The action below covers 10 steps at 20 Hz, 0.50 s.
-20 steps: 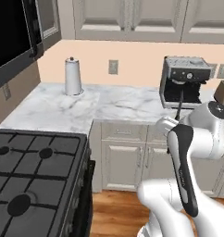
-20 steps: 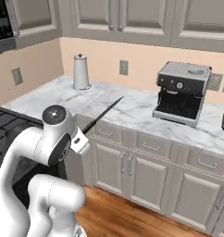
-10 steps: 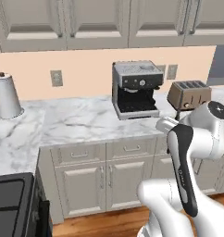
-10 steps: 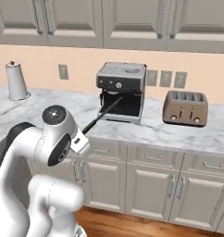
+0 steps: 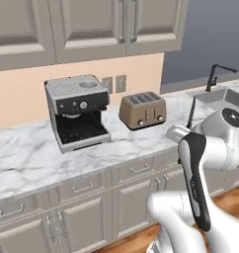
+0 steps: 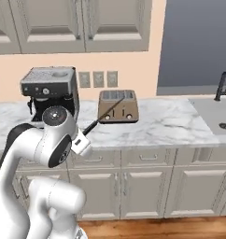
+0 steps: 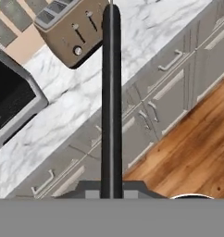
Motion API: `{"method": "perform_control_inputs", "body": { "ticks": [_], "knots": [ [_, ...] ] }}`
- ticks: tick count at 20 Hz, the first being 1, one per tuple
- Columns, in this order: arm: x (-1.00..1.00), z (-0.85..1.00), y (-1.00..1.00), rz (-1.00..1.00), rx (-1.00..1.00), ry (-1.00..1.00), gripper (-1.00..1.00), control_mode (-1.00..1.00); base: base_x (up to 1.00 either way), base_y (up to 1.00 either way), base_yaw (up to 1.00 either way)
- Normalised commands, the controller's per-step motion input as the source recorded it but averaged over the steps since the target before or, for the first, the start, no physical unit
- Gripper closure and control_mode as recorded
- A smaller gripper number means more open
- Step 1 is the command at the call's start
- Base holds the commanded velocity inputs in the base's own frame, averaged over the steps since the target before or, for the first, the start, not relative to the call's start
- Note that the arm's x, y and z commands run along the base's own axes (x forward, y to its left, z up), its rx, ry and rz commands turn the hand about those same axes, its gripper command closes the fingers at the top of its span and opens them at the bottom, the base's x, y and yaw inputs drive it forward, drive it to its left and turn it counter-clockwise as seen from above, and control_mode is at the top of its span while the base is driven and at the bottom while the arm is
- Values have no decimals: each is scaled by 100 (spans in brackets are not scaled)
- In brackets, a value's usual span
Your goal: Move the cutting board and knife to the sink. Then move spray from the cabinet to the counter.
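**Knife clamped in my fingers, carried above the counter edge**

The counter (image 5: 42,158), white marble veined with grey, runs as a wide band across the middle of both base views, over beige base cabinets (image 6: 147,186). The sink (image 6: 217,116) is a grey recess at the right edge of those frames, with a black angular faucet (image 5: 215,74) at its back. On the marble stand an espresso machine (image 5: 77,111) and, just right of it, a brown toaster (image 5: 142,109).

The knife (image 7: 111,92) is long, slim and dark. In the hand view it rises from between my fingertips at the bottom centre straight up to the top edge, crossing the cabinet fronts, the marble and the toaster's corner. My gripper (image 7: 111,187) is closed tight on its near end, the jaws pressed to either side of it.

The right base view shows the knife slanting up and right from my hand toward the toaster, clear of the marble; the left base view shows it as a thin upright line before the sink. The hand view shows the wooden floor (image 7: 188,152) at its lower right.
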Motion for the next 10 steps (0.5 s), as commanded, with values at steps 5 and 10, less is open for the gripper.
{"method": "perform_control_inputs", "body": {
  "ticks": [5, 10],
  "knots": [
    [0, 0, 0, 0, 0, 0, 100, 100, 55, -76, -43],
    [0, 0, 0, 0, 0, 0, 100, 100, 67, -75, -36]
  ]
}}
